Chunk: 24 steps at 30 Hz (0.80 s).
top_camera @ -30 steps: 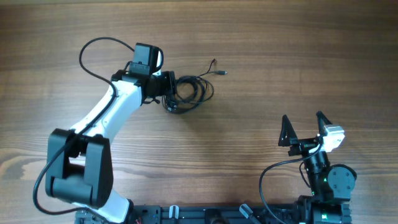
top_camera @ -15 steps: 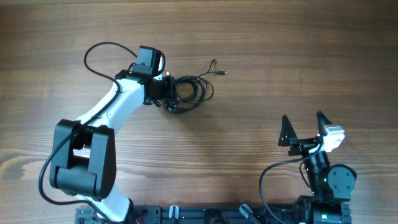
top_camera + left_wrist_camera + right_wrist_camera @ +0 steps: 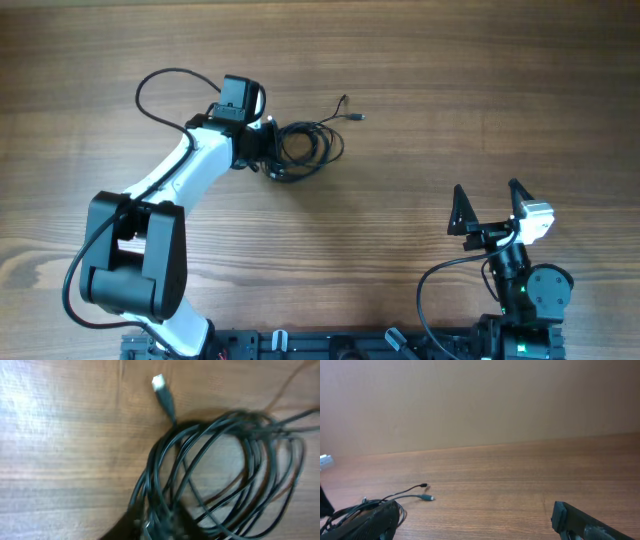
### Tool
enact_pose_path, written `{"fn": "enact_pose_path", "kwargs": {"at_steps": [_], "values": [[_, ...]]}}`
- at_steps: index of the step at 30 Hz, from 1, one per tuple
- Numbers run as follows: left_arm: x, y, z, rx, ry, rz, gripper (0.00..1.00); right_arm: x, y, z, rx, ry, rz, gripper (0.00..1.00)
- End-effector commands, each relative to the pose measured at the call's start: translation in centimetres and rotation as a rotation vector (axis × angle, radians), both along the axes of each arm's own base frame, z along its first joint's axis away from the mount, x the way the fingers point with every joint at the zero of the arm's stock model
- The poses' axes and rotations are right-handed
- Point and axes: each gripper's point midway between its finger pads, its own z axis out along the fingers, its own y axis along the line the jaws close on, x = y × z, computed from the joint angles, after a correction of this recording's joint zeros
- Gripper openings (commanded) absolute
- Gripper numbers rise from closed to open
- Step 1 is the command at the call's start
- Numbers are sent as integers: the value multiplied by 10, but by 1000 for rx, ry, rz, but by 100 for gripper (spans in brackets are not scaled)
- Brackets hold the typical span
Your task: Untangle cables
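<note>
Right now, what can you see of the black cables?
The cables are thin, black and rubbery-looking, wound into a messy coil of loops lying flat on the wooden table. Two loose ends trail away from the coil, and one plug has a silver tip. The left gripper meets the coil's edge; whether it pinches is unclear.

1. Left wrist view: the cables [image 3: 156, 467] are blurred throughout, and the coil runs off the bottom and right edges.
2. Same view: my left fingers [image 3: 131, 529] are a dark smear at the bottom edge. I cannot tell whether they grip a strand.
3. Overhead: those fingers merge with the dark coil. The plug ends [image 3: 352, 116] are too small to identify.
4. Right wrist view: my right fingers [image 3: 585, 521] are cut off by the bottom edge, and one hides part of the coil.
</note>
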Motion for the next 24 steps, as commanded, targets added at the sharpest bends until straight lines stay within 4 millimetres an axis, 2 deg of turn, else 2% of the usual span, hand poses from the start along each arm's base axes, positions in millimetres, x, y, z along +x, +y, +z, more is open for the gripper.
{"fn": "enact_pose_path", "kwargs": {"at_steps": [1, 3, 5, 6, 10, 11, 12, 13, 16, 20, 24], "values": [[41, -11, 68, -49, -196, -5, 40, 0, 2, 1, -11, -6, 11, 100], [49, -14, 87, -67, -241, -9, 49, 0, 2, 1, -11, -6, 11, 100], [45, -18, 85, -86, -223, -22, 78, 0, 2, 1, -11, -6, 11, 100], [39, -17, 79, -78, -188, -23, 100, 0, 2, 1, -11, -6, 11, 100], [16, -12, 57, -49, -62, -23, 100, 0, 2, 1, -11, -6, 11, 100], [12, -12, 55, -45, -43, -24, 96, 0, 2, 1, -11, -6, 11, 100], [9, -12, 52, -41, -27, -25, 78, 0, 2, 1, -11, -6, 11, 100], [5, -12, 49, -37, -7, -27, 53, 0, 2, 1, -11, -6, 11, 100], [-9, -18, 38, -21, 56, -49, 6, 0, 2, 1, -11, -6, 11, 100], [-23, -30, 23, -2, 123, -86, 4, 0, 2, 1, -11, -6, 11, 100], [-36, -41, 8, 15, 175, -123, 15, 0, 2, 1, -11, -6, 11, 100]]}}
